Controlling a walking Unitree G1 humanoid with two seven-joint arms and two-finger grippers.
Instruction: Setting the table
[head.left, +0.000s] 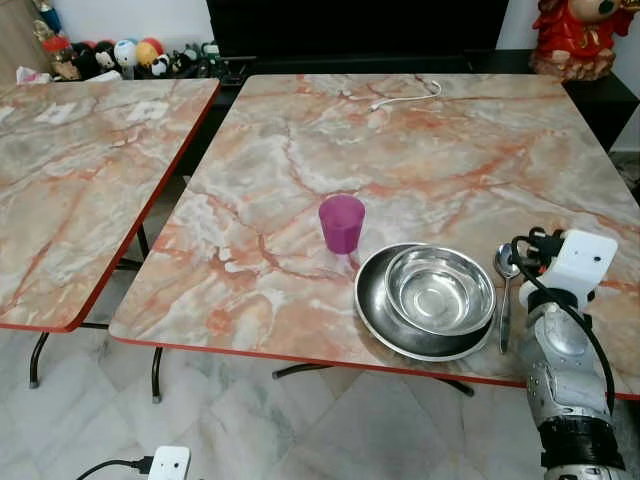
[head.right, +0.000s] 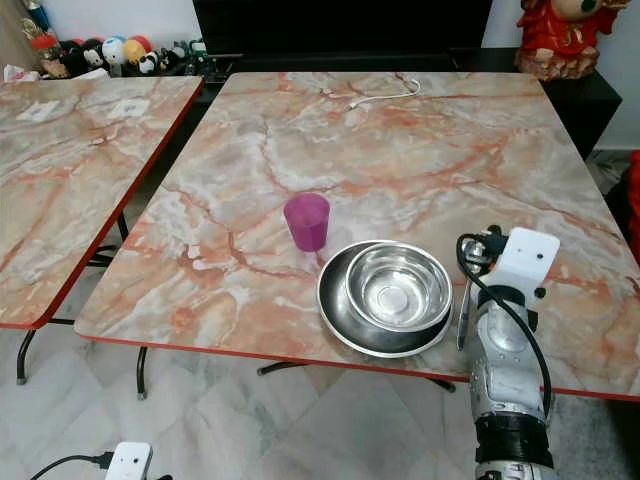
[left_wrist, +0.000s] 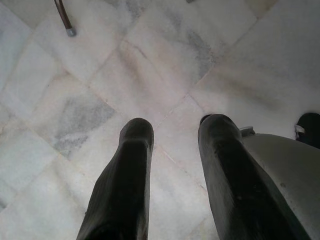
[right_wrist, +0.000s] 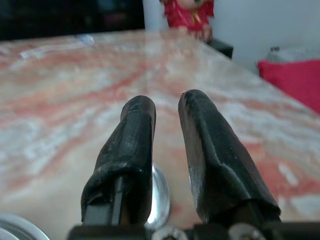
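A: What stood on the marble table (head.left: 420, 150)?

B: A purple cup (head.left: 342, 223) stood upright near the front edge; just to its right sat a steel bowl (head.left: 440, 289) nested inside a wider steel plate (head.left: 375, 300), cup and plate close but not clearly touching; a spoon (head.left: 505, 270) lay on the tabletop just right of the plate, its bowl end pointing away from the robot.

A: And the right gripper (right_wrist: 167, 117)?

B: It hovered low over the table just beside the spoon; in the right wrist view its two black fingers (right_wrist: 131, 145) stood slightly apart with nothing between them, the spoon's rounded end showing beneath the gap; so it was released, gripping nothing; whether a fingertip touched the spoon, I could not tell.

A: The left gripper (left_wrist: 172, 132)?

B: It hung down over the pale tiled floor (left_wrist: 165, 65), fingers parted, empty; a table leg's foot (left_wrist: 70, 31) showed on the tiles.

A: Anything else?

B: A white cable (head.left: 405, 97) lay near the table's far edge; a second marble table (head.left: 80, 170) stood to the left, apart from the first; a red figurine (head.left: 580, 35) sat beyond the far right corner; a white block (head.left: 168, 463) on the left arm showed above the floor.
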